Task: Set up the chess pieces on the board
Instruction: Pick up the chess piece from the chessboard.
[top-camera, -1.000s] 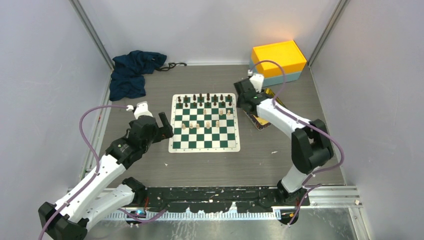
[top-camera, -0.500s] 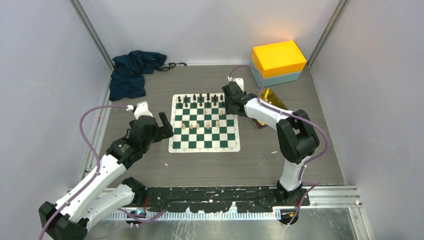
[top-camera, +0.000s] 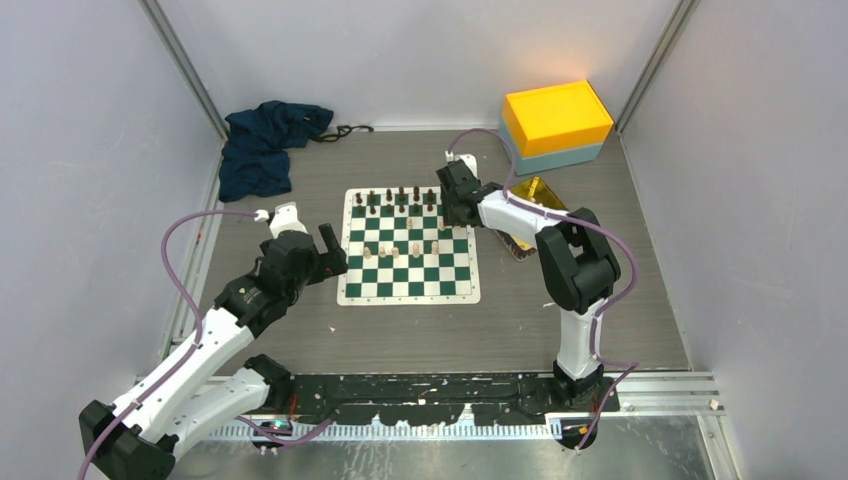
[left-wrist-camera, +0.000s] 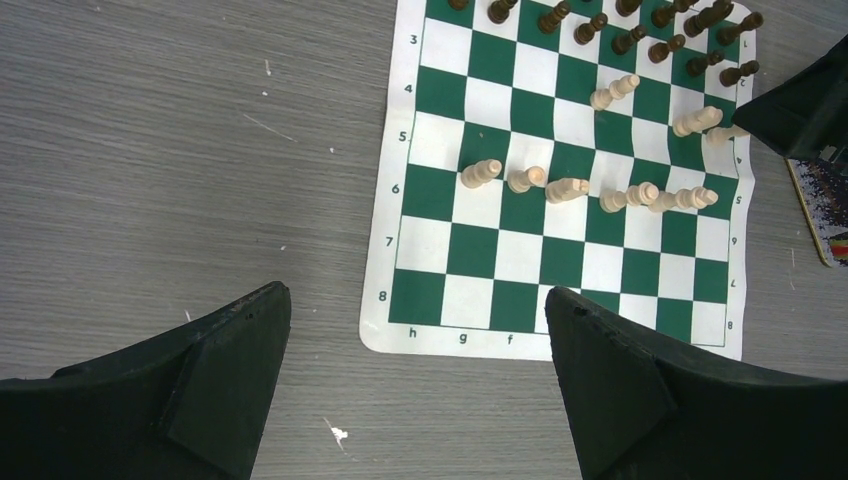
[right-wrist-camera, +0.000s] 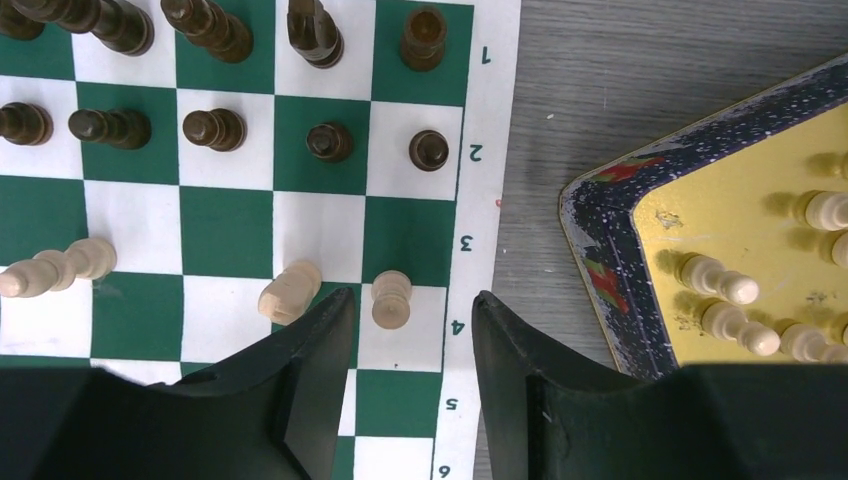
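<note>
The board (top-camera: 410, 298) lies mid-table, with black pieces on its two far rows. Several cream chess pieces (top-camera: 415, 248) stand across the middle rows. My right gripper (top-camera: 450, 200) hovers over the board's far right corner. In the right wrist view its jaws (right-wrist-camera: 412, 298) are open with nothing gripped. A cream piece (right-wrist-camera: 391, 298) stands on the board just past the tips, and another (right-wrist-camera: 290, 290) stands beside the left finger. More cream pieces (right-wrist-camera: 720, 280) rest in the gold tray (right-wrist-camera: 740, 200). My left gripper (top-camera: 328, 250) stays wide open at the board's left edge (left-wrist-camera: 470, 345).
Black pieces (right-wrist-camera: 210, 128) fill the squares just beyond the right gripper. A yellow box on a blue base (top-camera: 557, 115) stands at the back right. A dark blue cloth (top-camera: 265, 145) lies at the back left. The tray (top-camera: 535, 190) sits right of the board.
My right arm has swung left from over the tray to the board's far right corner, its jaws narrowing a little. The left arm has not moved.
</note>
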